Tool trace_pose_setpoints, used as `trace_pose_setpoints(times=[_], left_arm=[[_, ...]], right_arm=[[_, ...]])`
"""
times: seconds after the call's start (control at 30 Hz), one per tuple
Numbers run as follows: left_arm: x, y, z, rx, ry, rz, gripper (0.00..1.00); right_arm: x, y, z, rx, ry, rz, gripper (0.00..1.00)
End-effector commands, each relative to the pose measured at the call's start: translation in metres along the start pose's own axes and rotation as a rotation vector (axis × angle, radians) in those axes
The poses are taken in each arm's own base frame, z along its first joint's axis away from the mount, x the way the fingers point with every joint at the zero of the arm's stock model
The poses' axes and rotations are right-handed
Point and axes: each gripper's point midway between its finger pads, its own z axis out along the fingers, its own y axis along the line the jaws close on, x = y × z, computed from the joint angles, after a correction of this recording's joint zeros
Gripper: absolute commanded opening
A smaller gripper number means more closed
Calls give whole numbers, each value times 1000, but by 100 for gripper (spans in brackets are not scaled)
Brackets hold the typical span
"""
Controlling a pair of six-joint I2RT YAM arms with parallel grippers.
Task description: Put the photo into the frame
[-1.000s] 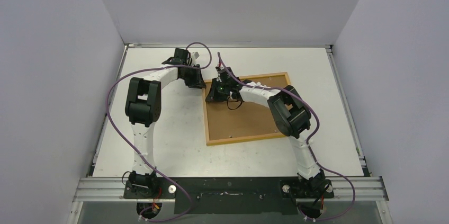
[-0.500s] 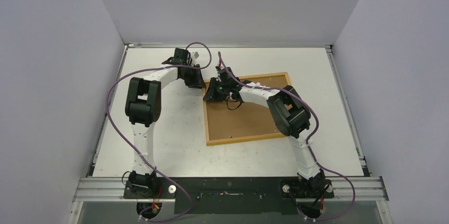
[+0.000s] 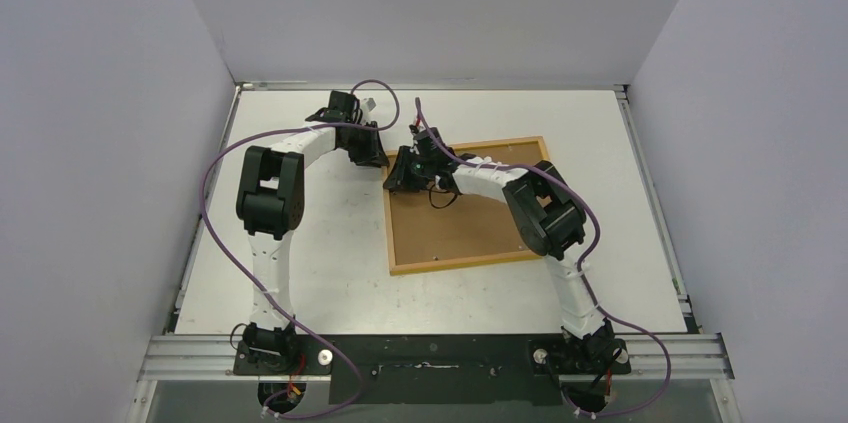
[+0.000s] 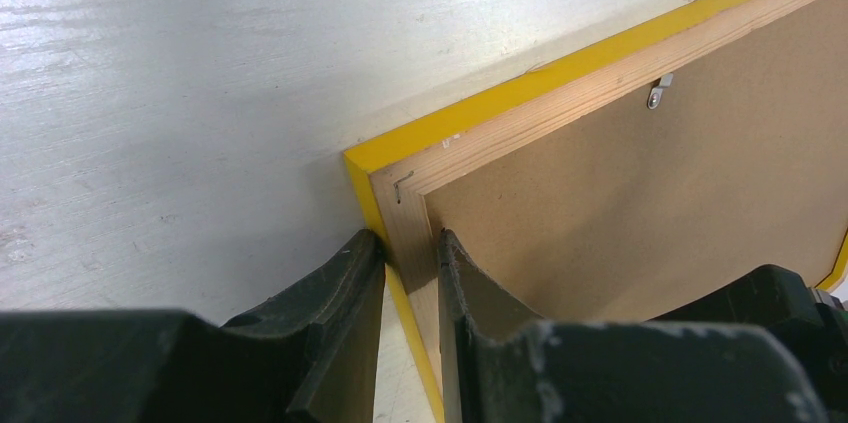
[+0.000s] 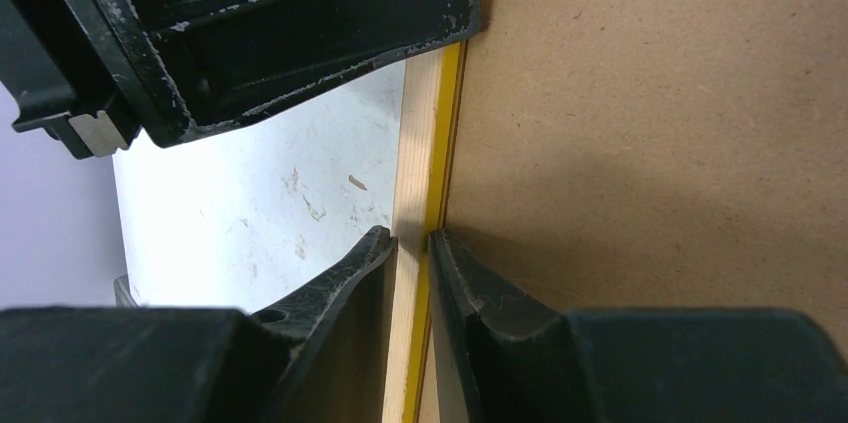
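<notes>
Bench (image 3: 330, 273) seen from above, both arms reaching toward its far half. The frame (image 3: 465, 264) lies flat, a little toward 3 o'clock of the bench centre. Its light-wood back is up and its long sides are turned slightly off square. A brown backing board (image 3: 470, 228) fills its opening. Both pincers meet at the frame's 10 o'clock corner. The left pincer (image 3: 372, 155) comes in from 9 o'clock and the right pincer (image 3: 400, 181) stands just beside it, toward 5 o'clock. Left wrist view: the two black fingers (image 4: 350, 283) straddle the rail close to the corner, one against the yellow outer edge and one on the board side. The pincer is clamped on the frame. A small metal tab (image 4: 657, 93) sits on the inner edge of the adjoining rail, toward 2 o'clock. Right wrist view: its fingers (image 5: 365, 263) likewise stand either side of the same rail, where a pale wood strip and a yellow strip run side by side. The tips are close to both flanks, but this pincer is part open, not clamped on the frame. The left pincer's black body fills the 11 o'clock part of that view.
</notes>
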Motion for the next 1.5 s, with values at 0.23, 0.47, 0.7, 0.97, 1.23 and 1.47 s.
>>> trace_pose_setpoints(times=[0.23,0.47,0.7,0.97,1.23,1.47], left_arm=[[78,36,32,-76,237,-59,11],[78,37,32,-80,240,-61,11],[78,37,32,-81,239,-59,11],[81,38,33,-83,249,-60,11],[80,39,34,-82,251,-61,11],[79,39,33,-82,250,-61,11]], right_arm=[[78,-44,3,3,268,50,22],[75,-31,1,-98,273,98,22],[41,-15,-7,-142,184,121,24],[-8,-12,-17,-198,-21,204,24],[-25,-13,-26,-217,-101,225,24],[4,-16,-8,-196,5,171,24]])
